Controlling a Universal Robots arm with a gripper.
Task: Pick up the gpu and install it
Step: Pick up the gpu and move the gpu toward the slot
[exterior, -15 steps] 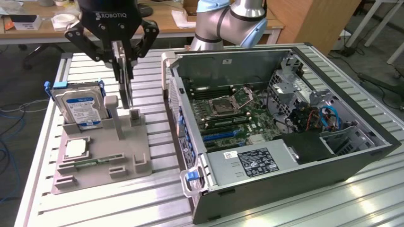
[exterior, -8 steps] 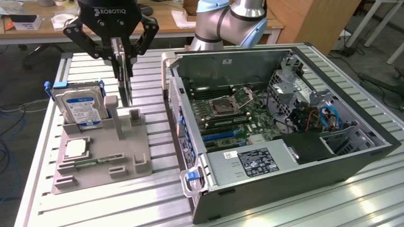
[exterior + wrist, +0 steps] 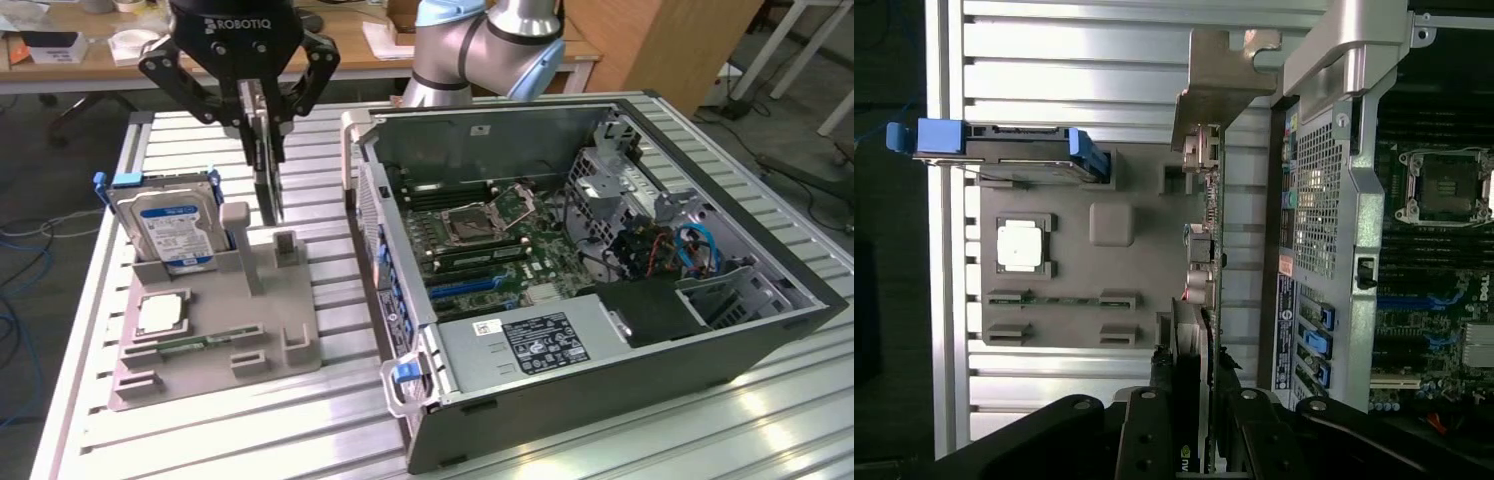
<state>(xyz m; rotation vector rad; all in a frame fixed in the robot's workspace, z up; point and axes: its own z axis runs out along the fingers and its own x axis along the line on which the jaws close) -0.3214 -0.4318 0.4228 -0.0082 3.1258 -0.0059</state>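
While the pincer (image 3: 263, 140) hangs over the near edge of a grey holder tray (image 3: 220, 345), its two black fingers (image 3: 248, 120) are pressed against the flat sides of the graphics card (image 3: 271, 195), pinching it by its upper part. The card is a thin dark board seen edge-on. It hangs upright straight down from the pincer, and its lower end is near a small upright post (image 3: 284, 247) on the tray; whether it touches the tray cannot be told. In the wrist view the card (image 3: 1208, 290) runs away from the pincer (image 3: 1199, 385) as a narrow strip that ends in a bent metal bracket (image 3: 1216, 75). Just beside the pincer, toward the exterior view's left, a silver hard drive (image 3: 167, 228) with a blue and white label stands upright in the tray. Lower down, a square processor chip (image 3: 160, 312) lies flat and a slim green memory stick (image 3: 200, 343) stands on its long edge in their recesses. On the pincer's other side, toward the exterior view's right, an open computer case (image 3: 747, 290) lies on its side close to the tray, with the motherboard (image 3: 487, 235) bare and the power supply (image 3: 527, 340) at its near end. Tray and case both rest on a table of ribbed aluminium slats (image 3: 227, 435).
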